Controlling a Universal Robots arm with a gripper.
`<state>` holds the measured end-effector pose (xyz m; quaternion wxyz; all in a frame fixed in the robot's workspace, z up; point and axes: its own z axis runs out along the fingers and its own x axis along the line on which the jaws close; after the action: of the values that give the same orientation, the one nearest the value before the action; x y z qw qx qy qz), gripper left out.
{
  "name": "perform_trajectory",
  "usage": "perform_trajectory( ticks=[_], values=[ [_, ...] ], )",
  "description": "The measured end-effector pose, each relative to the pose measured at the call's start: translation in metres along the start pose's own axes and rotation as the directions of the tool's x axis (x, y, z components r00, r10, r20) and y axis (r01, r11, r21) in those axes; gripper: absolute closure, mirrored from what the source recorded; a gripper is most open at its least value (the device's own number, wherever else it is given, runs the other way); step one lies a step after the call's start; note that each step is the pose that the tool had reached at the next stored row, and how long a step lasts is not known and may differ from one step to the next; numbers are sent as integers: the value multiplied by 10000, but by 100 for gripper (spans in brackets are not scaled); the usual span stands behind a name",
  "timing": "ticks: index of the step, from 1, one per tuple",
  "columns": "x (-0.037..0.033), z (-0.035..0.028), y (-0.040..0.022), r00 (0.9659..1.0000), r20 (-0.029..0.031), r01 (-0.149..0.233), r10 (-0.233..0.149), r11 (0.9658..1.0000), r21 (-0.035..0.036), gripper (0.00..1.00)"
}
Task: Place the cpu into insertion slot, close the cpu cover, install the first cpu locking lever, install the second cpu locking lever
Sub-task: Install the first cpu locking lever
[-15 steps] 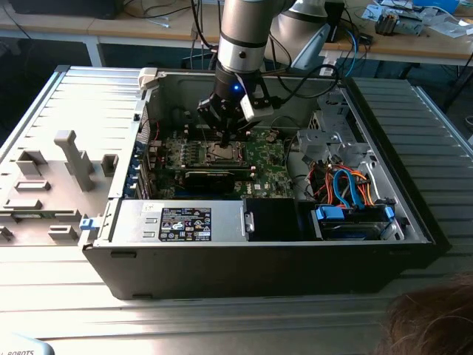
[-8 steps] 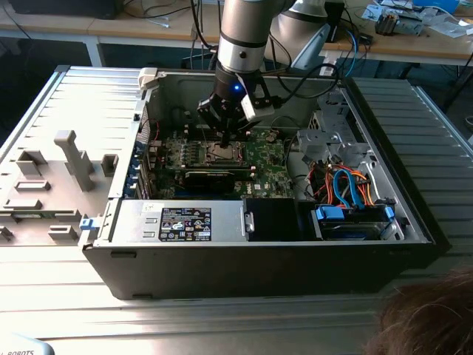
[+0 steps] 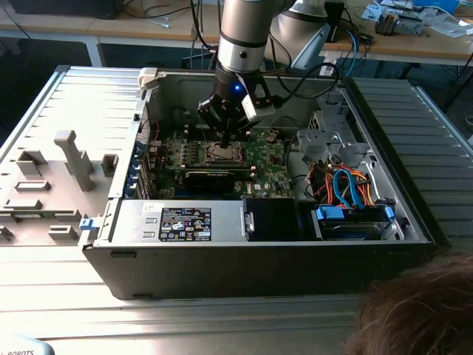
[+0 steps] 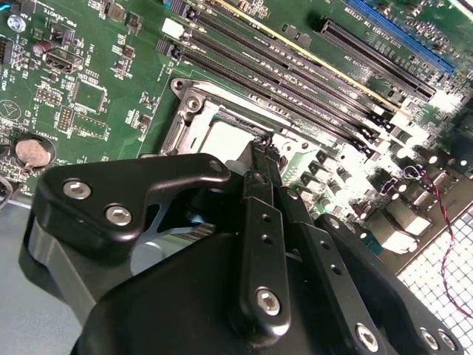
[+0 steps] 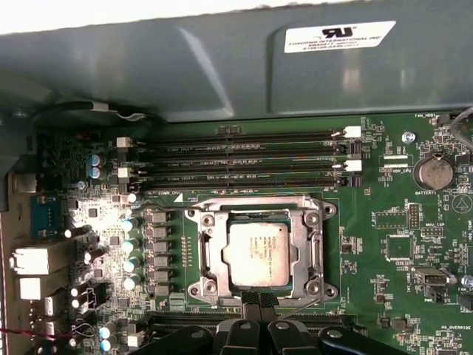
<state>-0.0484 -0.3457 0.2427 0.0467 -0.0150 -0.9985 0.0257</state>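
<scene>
The cpu [image 5: 257, 254] lies flat in the insertion slot [image 5: 194, 290] on the green motherboard, its pale metal top facing up. The cpu cover [image 5: 259, 208], a silvery frame, lies down around it. My gripper [image 5: 259, 300] is at the socket's edge, its two black fingers pressed together and shut, with nothing visibly between them. A thin lever wire [image 5: 301, 306] runs along that edge beside the tips. In the second wrist view the gripper [image 4: 262, 151] touches down at the rim of the cover [image 4: 185, 122], next to the cpu [image 4: 222, 140]. In the exterior view the gripper [image 3: 225, 140] hangs over the socket [image 3: 222, 154].
Black memory slots [image 5: 236, 159] run beside the socket, with a coin battery [image 5: 432, 171] further along. The open case holds a black card [image 3: 214, 177], a power supply [image 3: 185, 222] and coloured cables [image 3: 347, 185]. A person's hair [image 3: 421, 310] shows in the corner.
</scene>
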Motion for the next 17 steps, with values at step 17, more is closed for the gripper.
perform_trajectory(
  ticks=[17],
  values=[
    [0,0,0,9988,24,479,-479,9988,46,89]
  ],
)
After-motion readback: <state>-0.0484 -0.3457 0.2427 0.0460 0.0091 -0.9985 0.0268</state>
